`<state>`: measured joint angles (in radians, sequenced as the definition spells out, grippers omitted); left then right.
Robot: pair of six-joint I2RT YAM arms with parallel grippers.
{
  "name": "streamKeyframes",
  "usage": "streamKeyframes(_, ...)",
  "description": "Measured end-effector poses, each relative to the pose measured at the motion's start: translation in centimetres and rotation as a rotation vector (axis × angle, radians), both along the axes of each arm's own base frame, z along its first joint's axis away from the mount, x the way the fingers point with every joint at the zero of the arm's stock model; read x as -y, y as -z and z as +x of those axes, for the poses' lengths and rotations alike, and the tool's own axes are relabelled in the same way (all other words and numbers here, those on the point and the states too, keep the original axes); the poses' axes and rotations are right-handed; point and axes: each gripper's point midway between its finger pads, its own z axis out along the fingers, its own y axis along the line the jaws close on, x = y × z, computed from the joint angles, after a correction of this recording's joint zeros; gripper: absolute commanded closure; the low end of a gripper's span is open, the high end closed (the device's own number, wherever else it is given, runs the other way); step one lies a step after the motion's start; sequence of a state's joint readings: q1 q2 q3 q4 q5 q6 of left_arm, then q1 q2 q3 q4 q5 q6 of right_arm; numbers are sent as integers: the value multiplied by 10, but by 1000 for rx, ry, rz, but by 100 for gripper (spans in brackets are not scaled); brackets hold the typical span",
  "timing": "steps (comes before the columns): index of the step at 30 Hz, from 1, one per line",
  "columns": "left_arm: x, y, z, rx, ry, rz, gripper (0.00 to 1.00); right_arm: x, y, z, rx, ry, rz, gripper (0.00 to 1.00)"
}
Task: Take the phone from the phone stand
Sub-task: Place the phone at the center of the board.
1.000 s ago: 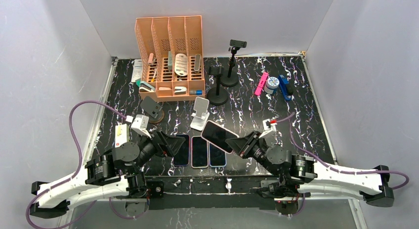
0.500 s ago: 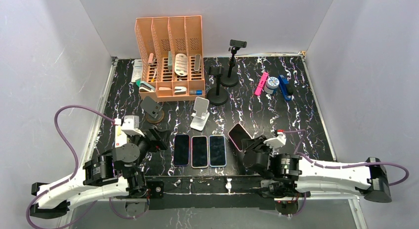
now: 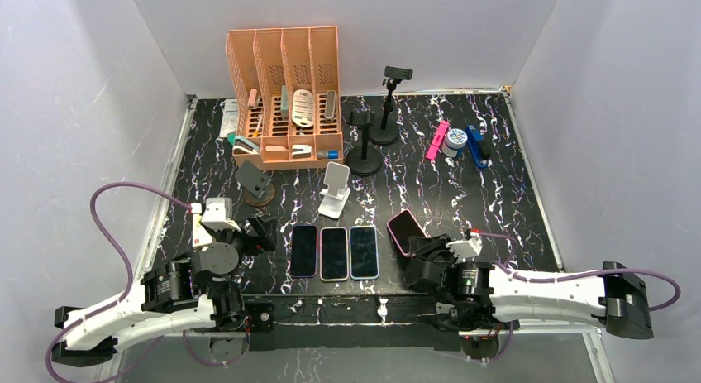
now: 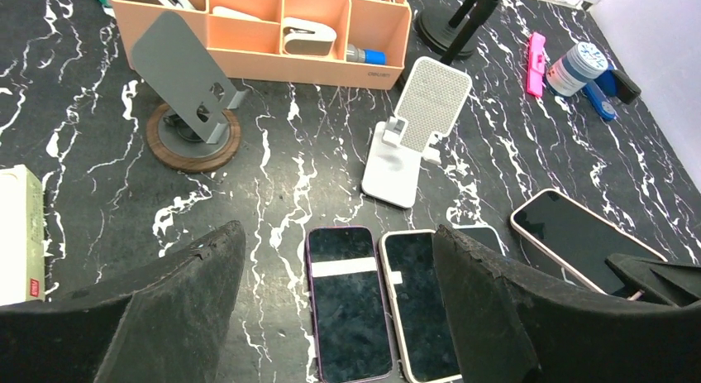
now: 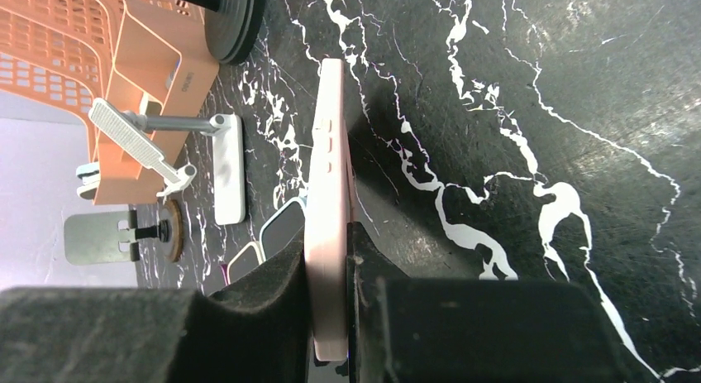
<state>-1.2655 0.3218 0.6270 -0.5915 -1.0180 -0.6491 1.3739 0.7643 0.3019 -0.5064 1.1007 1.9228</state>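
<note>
**Laid out on the black marbled desk point(image 3: 496, 193)**

Carries an orange file organizer point(image 3: 285, 93) at upper left, with a short black stand point(image 3: 364, 155) and a taller black stand point(image 3: 386, 118) just right of it. Holds a white phone stand point(image 3: 334, 193) at centre and a grey stand on a round wooden base point(image 3: 254, 184) to its left. Bears three phones point(image 3: 335, 252) flat, side by side, at lower centre. Shows a pink bar point(image 3: 434, 141), a round can point(image 3: 452, 141) and a blue tool point(image 3: 476, 147) at upper right.
</note>
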Motion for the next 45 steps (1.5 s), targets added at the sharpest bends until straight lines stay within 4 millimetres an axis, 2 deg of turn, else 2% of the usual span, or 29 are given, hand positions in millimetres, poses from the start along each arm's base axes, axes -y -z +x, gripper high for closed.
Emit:
streamKeyframes(9, -7, -1, 1, 13, -19, 14, 19, -14, 8, 4, -4, 17, 47, 99)
streamKeyframes(20, -14, -3, 1, 24, -34, 0, 19, -18, 25, 0, -34, 14, 139, 71)
streamKeyframes(22, -14, -3, 1, 24, -34, 0, 19, -20, 30, -3, -52, 1, 146, 64)
streamKeyframes(26, -13, -3, 1, 22, -32, 8, 19, -22, 54, -19, -155, -63, 107, 43)
streamKeyframes(28, -12, -2, 1, 20, -29, 17, 19, -27, 52, -20, -162, -76, 128, 38)
streamKeyframes(38, -7, 3, 1, 7, -16, 50, 19, -38, 44, -38, -259, -154, 161, 28)
streamKeyframes(45, -7, 3, 1, 6, -14, 50, 19, -15, 45, -58, -376, -189, 13, 25)
